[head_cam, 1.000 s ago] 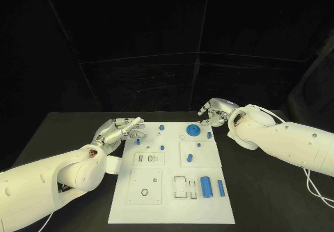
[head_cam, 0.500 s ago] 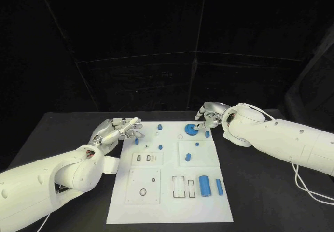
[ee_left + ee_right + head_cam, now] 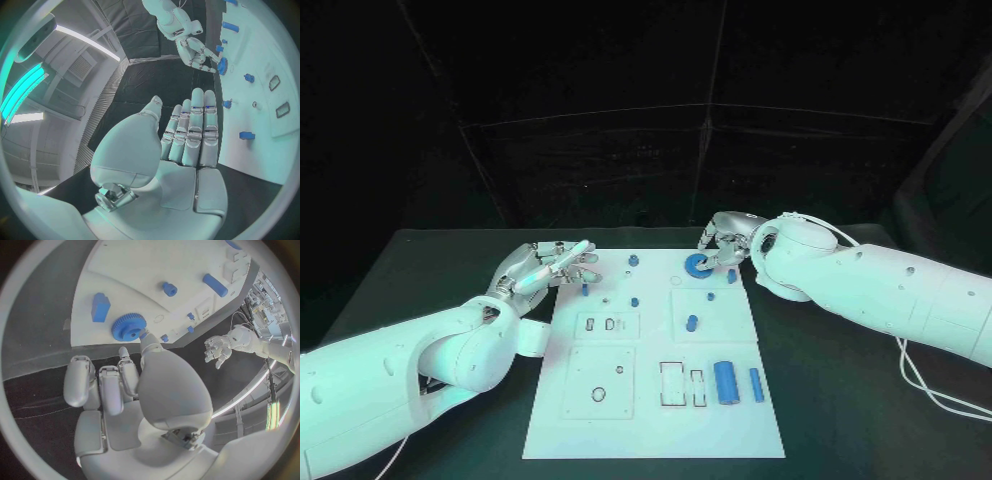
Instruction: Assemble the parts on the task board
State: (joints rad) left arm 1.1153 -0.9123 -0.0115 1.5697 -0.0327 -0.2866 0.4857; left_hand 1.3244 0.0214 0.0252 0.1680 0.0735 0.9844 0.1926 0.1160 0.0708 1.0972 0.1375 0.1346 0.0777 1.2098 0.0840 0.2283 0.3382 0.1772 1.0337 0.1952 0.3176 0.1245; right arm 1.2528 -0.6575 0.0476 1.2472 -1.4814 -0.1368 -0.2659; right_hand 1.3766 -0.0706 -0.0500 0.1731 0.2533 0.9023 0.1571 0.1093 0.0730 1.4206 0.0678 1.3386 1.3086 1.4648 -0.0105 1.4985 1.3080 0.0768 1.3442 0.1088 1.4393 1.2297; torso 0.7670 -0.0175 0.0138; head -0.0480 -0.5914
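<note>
White task board [image 3: 733,420], blue parts [image 3: 726,379], black table [image 3: 862,400].

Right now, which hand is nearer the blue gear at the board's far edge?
Right. The right hand hovers at the blue gear, fingertips beside it; the left hand is open off the task board's left edge.

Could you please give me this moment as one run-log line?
left hand: open, at board edge | right hand: nearly closed, fingertips at gear | gear: on board

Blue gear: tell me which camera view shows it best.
The right wrist view: the gear is large there, its toothed rim plain, just beyond the right hand. The head view shows it small at the board's far edge, by that hand's fingers. The left wrist view shows it tiny and edge-on.
</note>
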